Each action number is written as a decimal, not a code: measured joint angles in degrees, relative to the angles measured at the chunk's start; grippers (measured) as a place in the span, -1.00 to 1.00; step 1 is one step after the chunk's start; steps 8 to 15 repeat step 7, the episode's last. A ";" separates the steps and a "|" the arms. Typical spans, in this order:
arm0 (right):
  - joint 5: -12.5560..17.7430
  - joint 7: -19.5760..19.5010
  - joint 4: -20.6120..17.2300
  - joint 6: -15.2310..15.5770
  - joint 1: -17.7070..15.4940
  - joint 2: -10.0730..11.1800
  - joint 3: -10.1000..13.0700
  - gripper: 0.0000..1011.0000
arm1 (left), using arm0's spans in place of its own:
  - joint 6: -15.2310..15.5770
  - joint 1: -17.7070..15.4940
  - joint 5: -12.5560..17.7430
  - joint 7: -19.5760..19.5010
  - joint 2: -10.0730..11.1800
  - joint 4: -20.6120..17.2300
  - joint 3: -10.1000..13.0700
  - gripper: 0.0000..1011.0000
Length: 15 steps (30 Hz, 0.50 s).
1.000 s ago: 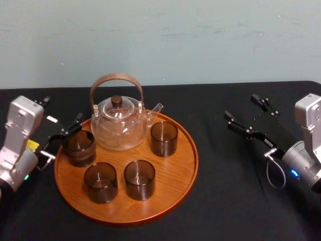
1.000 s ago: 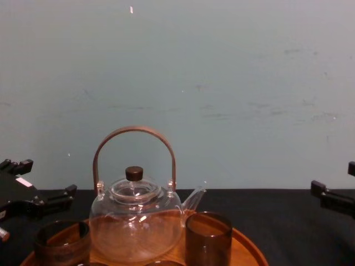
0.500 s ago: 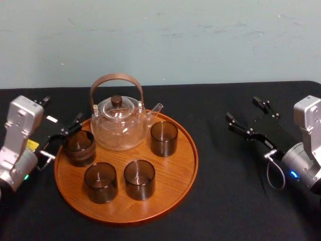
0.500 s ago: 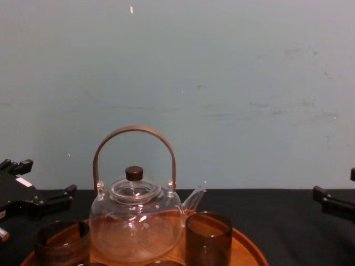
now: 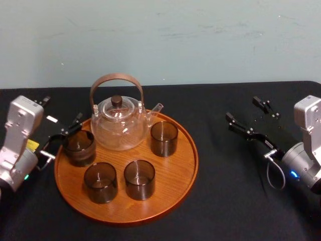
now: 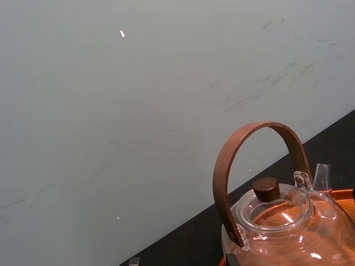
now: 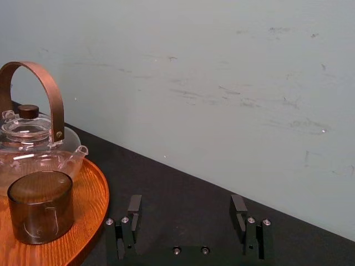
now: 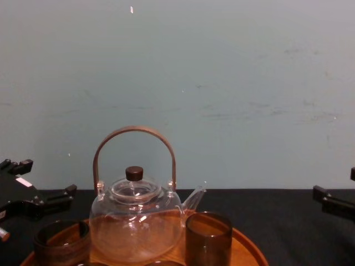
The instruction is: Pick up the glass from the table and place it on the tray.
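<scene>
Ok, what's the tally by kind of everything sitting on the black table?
Smoked glasses: 4
Clear glass teapot: 1
Wooden tray: 1
Total: 6

Soft, even overhead light; bright glints on the teapot [image 5: 119,125] (the black tablecloth [image 5: 225,201] swallows shadows).

The teapot [image 5: 119,123] is set at the back of the tray [image 5: 175,175] on the worktop [image 5: 230,201], flanked by a left glass [image 5: 78,147] and a right glass [image 5: 164,138], with a front-left glass [image 5: 101,182] and a front-right glass [image 5: 139,179] placed before it.
</scene>
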 joint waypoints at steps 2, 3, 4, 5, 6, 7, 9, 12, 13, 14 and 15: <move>0.01 0.01 -0.01 0.00 -0.01 0.01 -0.01 0.98 | 0.00 0.00 0.00 0.00 0.00 0.00 0.00 0.98; 0.01 0.01 -0.02 0.00 -0.02 0.02 -0.01 0.98 | 0.00 0.00 0.00 0.00 0.00 0.00 0.00 0.98; 0.02 0.02 -0.02 0.00 -0.02 0.02 -0.01 0.98 | 0.00 0.00 0.00 0.00 0.00 0.00 0.00 0.98; 0.03 0.02 -0.04 0.00 -0.03 0.03 -0.01 0.98 | 0.00 0.00 0.00 0.00 0.00 0.00 0.00 0.98; 0.03 0.02 -0.04 0.00 -0.03 0.03 -0.01 0.98 | 0.00 0.00 0.00 0.00 0.00 0.00 0.00 0.98; 0.03 0.03 -0.05 0.00 -0.03 0.03 -0.01 0.98 | 0.00 0.00 0.00 0.00 0.00 0.00 0.00 0.98; 0.03 0.03 -0.05 0.00 -0.03 0.03 -0.01 0.98 | 0.00 0.00 0.00 0.00 0.00 0.00 0.00 0.98; 0.03 0.03 -0.05 0.00 -0.03 0.03 -0.01 0.98 | 0.00 0.00 0.00 0.00 0.00 0.00 0.00 0.98; 0.03 0.03 -0.05 0.00 -0.03 0.03 -0.01 0.98 | 0.00 0.00 0.00 0.00 0.00 0.00 0.00 0.98; 0.03 0.03 -0.05 0.00 -0.03 0.03 -0.01 0.98 | 0.00 0.00 0.00 0.00 0.00 0.00 0.00 0.98; 0.03 0.03 -0.05 0.00 -0.03 0.03 -0.01 0.98 | 0.00 0.00 0.00 0.00 0.00 0.00 0.00 0.98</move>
